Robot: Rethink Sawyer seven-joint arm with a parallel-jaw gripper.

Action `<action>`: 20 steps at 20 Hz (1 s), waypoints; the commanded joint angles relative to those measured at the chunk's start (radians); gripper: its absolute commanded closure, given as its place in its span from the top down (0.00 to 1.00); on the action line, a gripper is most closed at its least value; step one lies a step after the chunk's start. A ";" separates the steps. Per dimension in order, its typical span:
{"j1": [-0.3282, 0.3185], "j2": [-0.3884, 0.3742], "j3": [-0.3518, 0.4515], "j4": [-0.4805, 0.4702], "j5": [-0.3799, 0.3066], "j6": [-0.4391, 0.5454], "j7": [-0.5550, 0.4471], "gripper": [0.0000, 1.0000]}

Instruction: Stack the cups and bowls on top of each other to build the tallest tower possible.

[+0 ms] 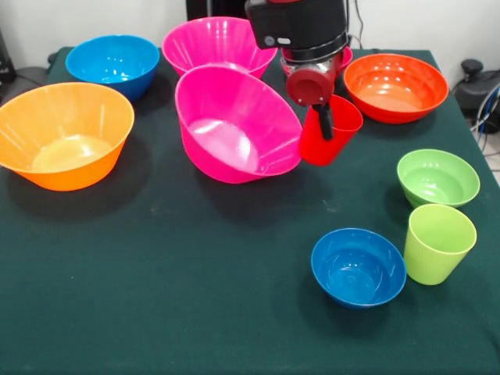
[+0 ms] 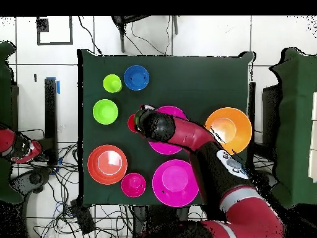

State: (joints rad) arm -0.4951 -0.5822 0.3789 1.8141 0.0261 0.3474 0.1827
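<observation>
Front view: the gripper (image 1: 326, 117) pinches the rim of the red cup (image 1: 328, 131), 1 finger inside and the other presumably outside, and the cup tilts, apparently lifted just off the table (image 1: 156, 297). Taking that cup as landmark: a tipped pink bowl (image 1: 234, 125) leans right beside it, touching or nearly so; the red-orange bowl (image 1: 394, 86) sits just behind; the green bowl (image 1: 437, 177), green cup (image 1: 437, 244) and small blue bowl (image 1: 358, 267) lie nearer the camera; the orange bowl (image 1: 64, 134) is well apart.

Overhead view: the arm (image 2: 204, 145) reaches across a pink bowl (image 2: 166, 130), hiding most of the red cup (image 2: 132, 122), which shows between that bowl and the green bowl (image 2: 105, 111).

No tower stands yet. This looks like step 1: carrying the base cup. Next, it needs clear table, set down squarely and steady, before the wide red-orange bowl goes on.
</observation>
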 commanded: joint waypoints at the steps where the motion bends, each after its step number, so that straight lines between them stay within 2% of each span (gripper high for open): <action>1: -0.063 0.096 0.111 0.069 -0.057 -0.093 0.195 0.00; 3: -0.102 0.103 0.157 0.086 -0.062 -0.092 0.174 0.00; 12: -0.134 0.080 0.198 0.107 -0.063 -0.046 0.184 0.00; 20: -0.197 0.095 0.298 0.142 -0.053 -0.050 0.181 0.00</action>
State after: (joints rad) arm -0.6763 -0.5140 0.5793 1.8993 0.0255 0.3384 0.1827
